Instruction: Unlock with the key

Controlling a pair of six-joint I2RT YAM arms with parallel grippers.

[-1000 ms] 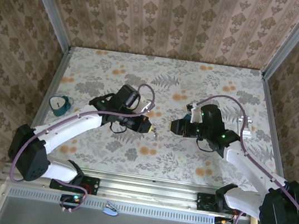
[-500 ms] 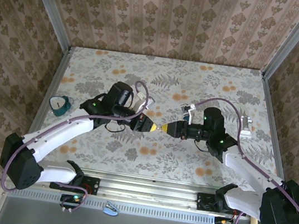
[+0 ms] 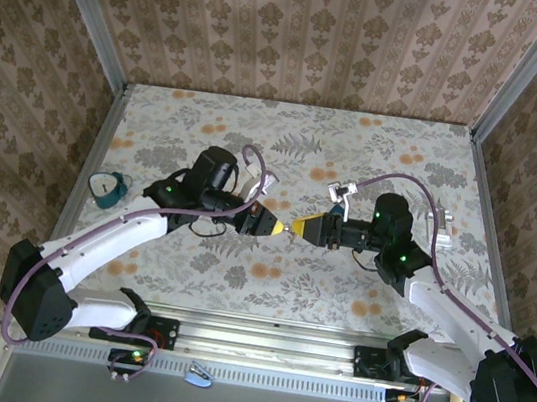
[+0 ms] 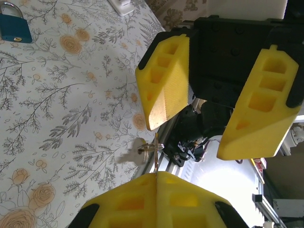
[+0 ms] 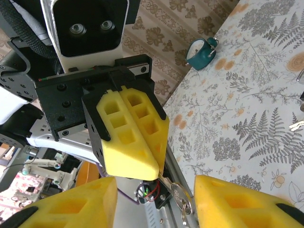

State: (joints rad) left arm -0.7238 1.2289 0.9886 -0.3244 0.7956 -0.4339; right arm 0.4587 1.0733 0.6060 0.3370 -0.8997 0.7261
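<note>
A silver key [image 4: 156, 151] sticks out edge-on from my left gripper [image 4: 156, 174], which is shut on its blade. The key's round head [image 5: 178, 193] carries a ring with a second key [image 4: 130, 154] hanging from it. In the top view both grippers meet tip to tip over the table's middle: left gripper [image 3: 278, 227], right gripper [image 3: 303, 228]. My right gripper [image 5: 154, 180] is open, its yellow fingers [image 4: 166, 80] standing either side of the key head without touching it. The teal padlock [image 3: 107, 187] lies near the table's middle, partly hidden beneath my right gripper.
A small white block [image 3: 440, 227] sits near the table's right edge. The table's metal front rail [image 3: 258, 339] runs below the grippers. Patterned walls close in the back and both sides.
The two grippers have come together over the table's middle. The right gripper moved left until its open fingers flank the key held in the left gripper.
</note>
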